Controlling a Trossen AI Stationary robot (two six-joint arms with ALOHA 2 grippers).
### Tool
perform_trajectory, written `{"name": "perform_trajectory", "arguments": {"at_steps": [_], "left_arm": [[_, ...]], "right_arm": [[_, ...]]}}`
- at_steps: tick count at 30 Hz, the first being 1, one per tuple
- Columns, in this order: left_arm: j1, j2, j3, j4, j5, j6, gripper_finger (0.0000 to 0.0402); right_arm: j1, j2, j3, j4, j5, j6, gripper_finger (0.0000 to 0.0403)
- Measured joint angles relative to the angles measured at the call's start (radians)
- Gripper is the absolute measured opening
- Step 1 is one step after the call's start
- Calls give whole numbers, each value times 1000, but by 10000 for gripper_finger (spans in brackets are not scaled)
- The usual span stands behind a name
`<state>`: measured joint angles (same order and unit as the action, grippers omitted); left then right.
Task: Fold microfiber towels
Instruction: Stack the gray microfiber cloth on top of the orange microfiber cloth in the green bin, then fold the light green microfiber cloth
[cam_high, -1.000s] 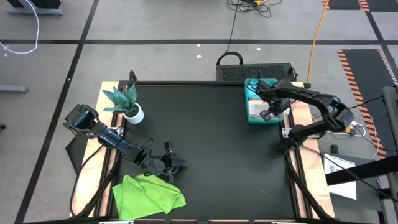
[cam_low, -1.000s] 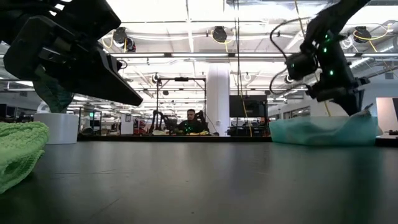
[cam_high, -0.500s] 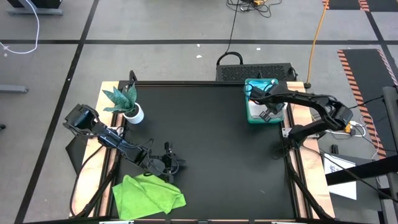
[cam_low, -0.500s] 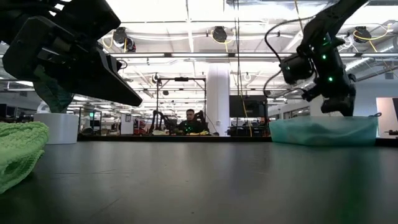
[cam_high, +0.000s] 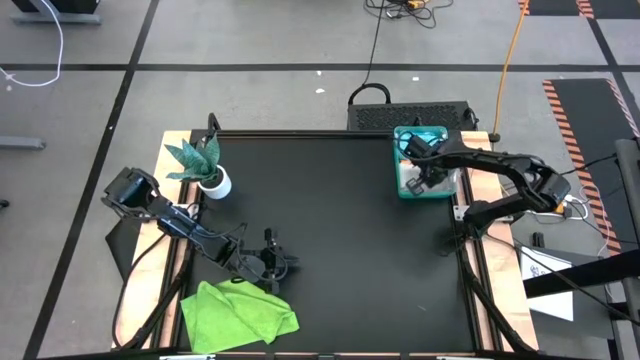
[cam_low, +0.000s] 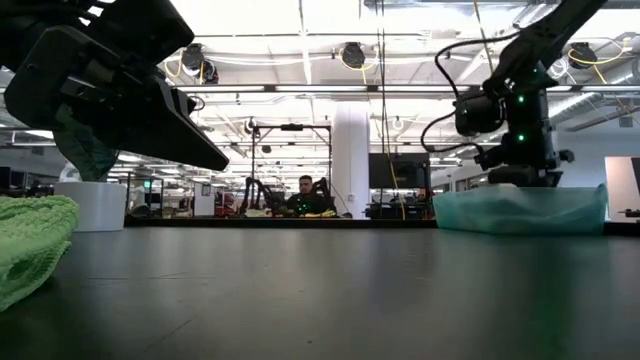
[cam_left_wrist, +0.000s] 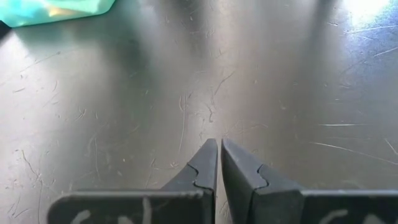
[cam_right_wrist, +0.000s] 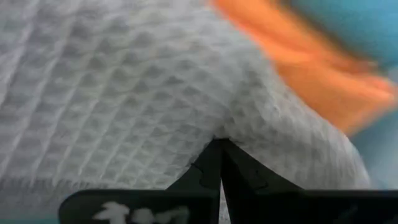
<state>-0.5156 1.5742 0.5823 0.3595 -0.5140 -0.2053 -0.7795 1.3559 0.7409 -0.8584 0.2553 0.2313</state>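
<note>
A: What sits on the surface (cam_high: 340, 230)?

B: A teal tray (cam_high: 403, 188) near the far right corner, and a plant (cam_high: 196, 157) in a white pot (cam_high: 216, 184) near the far left corner. The two are well apart.

A: Is the surface black?

B: Yes, dark and scratched, with pale wooden edges at both sides.

A: And beyond it?

B: A grey floor with black lines, an orange cable (cam_high: 511, 45), a black cable (cam_high: 376, 40). In the low view a person (cam_low: 304, 197) sits far back in the room, under bright ceiling lights, beside a white column (cam_low: 351, 160).
</note>
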Motion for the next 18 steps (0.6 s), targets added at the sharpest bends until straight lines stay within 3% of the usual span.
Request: {"name": "perform_trajectory", "arguments": {"at_steps": [3,8,12,15,18], "left_arm": [[-1,0,0,0,0,-4,26],[-2,0,0,0,0,-8,26],[-4,0,0,0,0,-24,26],[-32,0,0,0,-15,-10,26],[-99,0,10,-32,-90,47,22]], "right_arm": [[5,-13,13,-9,-41,-23,0],[52,-86,84,-72,74,52,0],[113,-159,71,-42,86,82,0],[234,-217,-5,103,84,113,0],[415,-261,-132,366,74,138,0]]}}
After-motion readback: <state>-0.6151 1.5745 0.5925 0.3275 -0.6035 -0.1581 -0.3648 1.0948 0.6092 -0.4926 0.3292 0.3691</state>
